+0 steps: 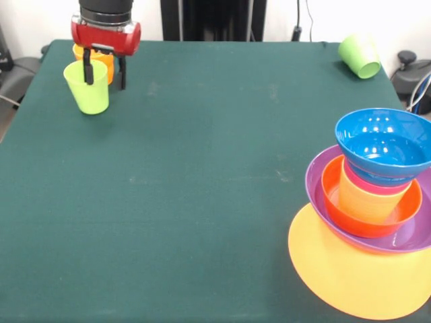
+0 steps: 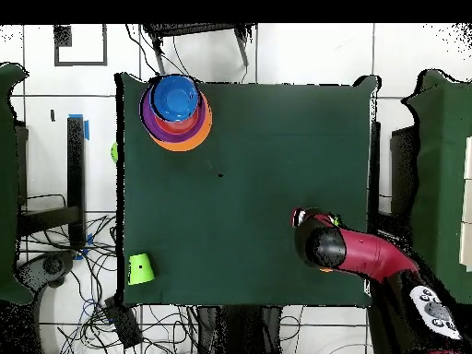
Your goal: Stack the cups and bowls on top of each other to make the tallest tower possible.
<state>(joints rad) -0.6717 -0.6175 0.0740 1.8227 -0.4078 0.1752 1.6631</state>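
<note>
My gripper (image 1: 105,79) hangs open at the table's far left corner, its fingers (image 1: 122,75) spread wide. One finger overlaps the rim of an upright lime green cup (image 1: 87,93); an orange cup (image 1: 101,59) stands right behind it, under the gripper. At the right stands the tower: an upturned orange-yellow bowl (image 1: 350,276) lowest, then a purple bowl (image 1: 322,176), a red-orange bowl (image 1: 333,195), nested cups (image 1: 370,200), and a blue bowl (image 1: 384,142) on top. In the overhead view the arm hides both cups beside the gripper (image 2: 312,221); the tower (image 2: 175,111) is far across.
A green cup (image 1: 360,56) lies on its side at the far right corner, also seen in the overhead view as the green cup (image 2: 140,268) at the table's edge. Green cloth covers the table (image 1: 202,188). Cables lie on the floor around it.
</note>
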